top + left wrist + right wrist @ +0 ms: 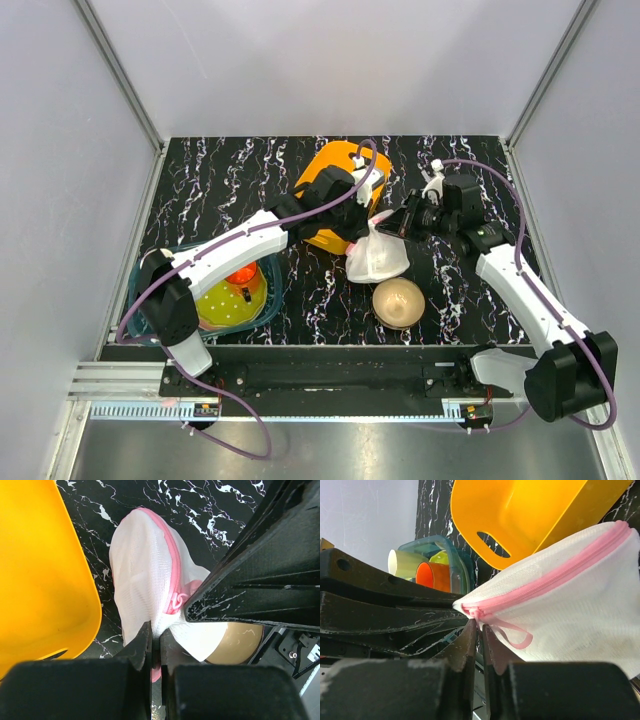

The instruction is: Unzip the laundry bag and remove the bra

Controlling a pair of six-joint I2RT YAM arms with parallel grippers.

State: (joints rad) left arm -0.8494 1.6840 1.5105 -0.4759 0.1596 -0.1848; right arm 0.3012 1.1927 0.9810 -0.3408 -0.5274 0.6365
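Left end effector [156,632] pinches laundry bag [145,575]; right end effector [478,627], nearly pressed together, may miss zipper pull [530,640], closing empty.

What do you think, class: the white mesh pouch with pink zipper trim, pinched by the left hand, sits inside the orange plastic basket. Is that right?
Not quite. The white mesh pouch with pink zipper trim is pinched by the left hand, but it is not inside the orange plastic basket. It is beside the basket, over the black marble-patterned table. The left wrist view shows this.
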